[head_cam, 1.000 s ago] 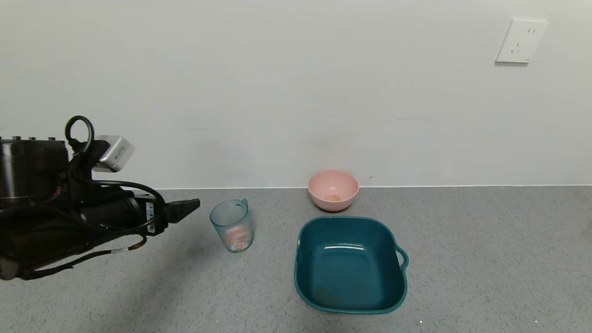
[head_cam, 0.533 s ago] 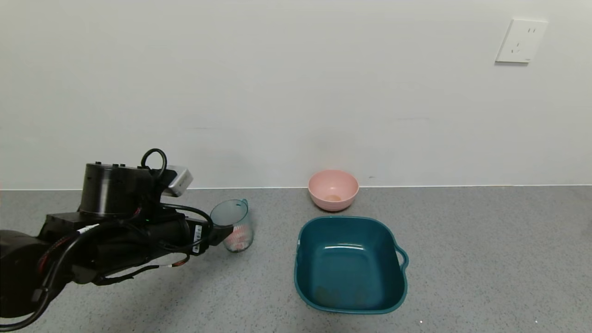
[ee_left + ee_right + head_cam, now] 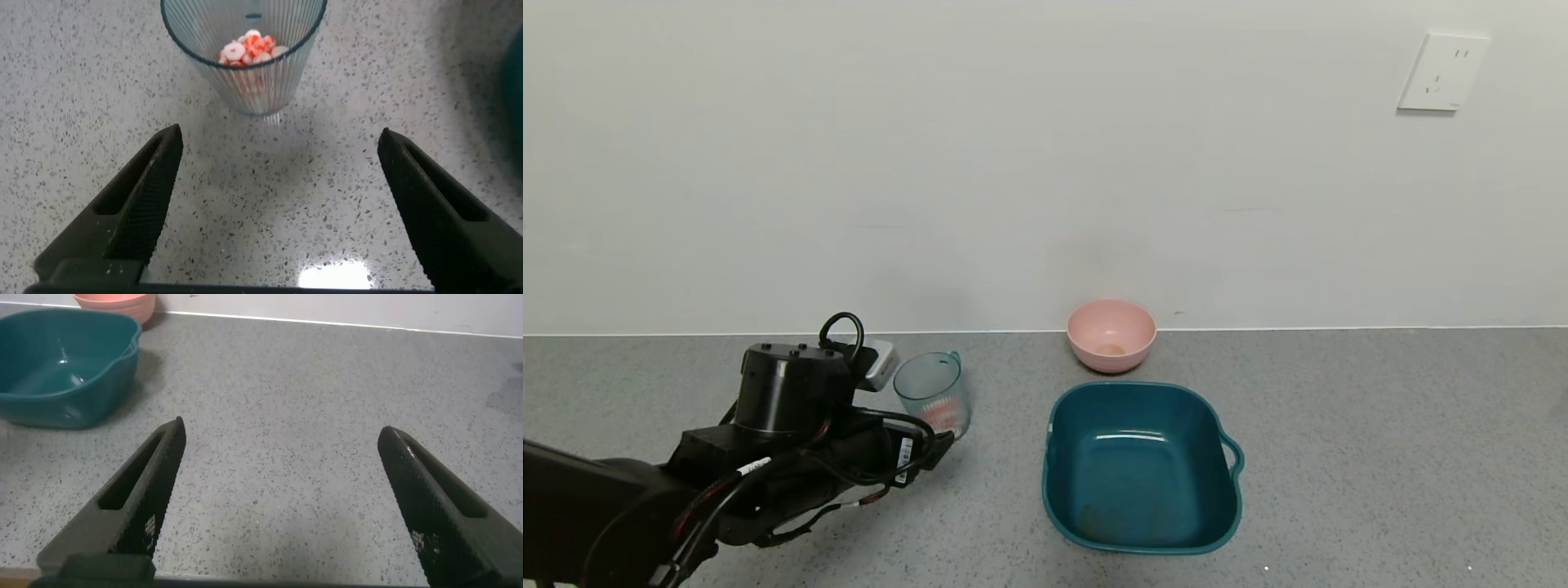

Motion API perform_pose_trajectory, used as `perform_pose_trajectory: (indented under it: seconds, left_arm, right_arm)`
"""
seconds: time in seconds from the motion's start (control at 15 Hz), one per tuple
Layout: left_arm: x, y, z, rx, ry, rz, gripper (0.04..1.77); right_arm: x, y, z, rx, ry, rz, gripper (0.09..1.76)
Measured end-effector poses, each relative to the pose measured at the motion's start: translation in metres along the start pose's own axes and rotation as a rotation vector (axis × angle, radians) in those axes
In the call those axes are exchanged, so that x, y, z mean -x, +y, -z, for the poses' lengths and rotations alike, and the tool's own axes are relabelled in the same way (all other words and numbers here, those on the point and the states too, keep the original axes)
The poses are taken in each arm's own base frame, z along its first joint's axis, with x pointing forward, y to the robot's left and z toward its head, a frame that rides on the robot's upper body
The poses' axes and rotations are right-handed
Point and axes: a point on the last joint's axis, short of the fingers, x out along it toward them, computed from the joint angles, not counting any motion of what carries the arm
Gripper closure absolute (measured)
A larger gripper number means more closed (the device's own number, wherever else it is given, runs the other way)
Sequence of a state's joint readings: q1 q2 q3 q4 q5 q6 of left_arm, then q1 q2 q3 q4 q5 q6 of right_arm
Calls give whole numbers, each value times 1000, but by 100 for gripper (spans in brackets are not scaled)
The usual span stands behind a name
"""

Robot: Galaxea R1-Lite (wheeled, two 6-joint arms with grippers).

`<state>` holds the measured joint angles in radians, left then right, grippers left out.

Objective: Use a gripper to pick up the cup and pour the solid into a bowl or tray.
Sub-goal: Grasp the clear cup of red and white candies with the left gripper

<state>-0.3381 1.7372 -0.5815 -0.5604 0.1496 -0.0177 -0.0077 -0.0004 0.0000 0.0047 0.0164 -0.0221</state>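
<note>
The clear blue-green ribbed cup (image 3: pixel 934 396) stands upright on the grey counter, left of the dark teal basin (image 3: pixel 1141 527). White and orange-red discs (image 3: pixel 248 48) lie in the cup's bottom. My left gripper (image 3: pixel 941 441) is low over the counter, just in front of the cup, open and empty. In the left wrist view the cup (image 3: pixel 243 61) stands a short way beyond the open gripper (image 3: pixel 278 147), centred between the fingers. My right gripper (image 3: pixel 282 441) is open and empty over bare counter, out of the head view.
A small round pink bowl (image 3: pixel 1111 333) stands near the wall behind the basin. The basin also shows in the right wrist view (image 3: pixel 61 371). The wall runs along the counter's far edge. Grey counter extends right of the basin.
My left arm has come down and moved right toward the cup; its fingertips went from left of the cup to just in front of its base. The cup has not moved.
</note>
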Motion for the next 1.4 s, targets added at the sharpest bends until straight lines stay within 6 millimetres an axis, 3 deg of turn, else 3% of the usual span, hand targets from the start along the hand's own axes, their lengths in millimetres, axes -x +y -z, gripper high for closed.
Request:
perform_pose_trajectory:
  seconds: [0.67, 1.4]
  left_arm:
    - [-40, -6, 21, 0, 26, -28, 9]
    - [-74, -4, 11, 8, 17, -45, 9]
  right_arm:
    - [0, 0, 0, 1, 0, 0, 14]
    - [0, 0, 0, 0, 0, 0, 14]
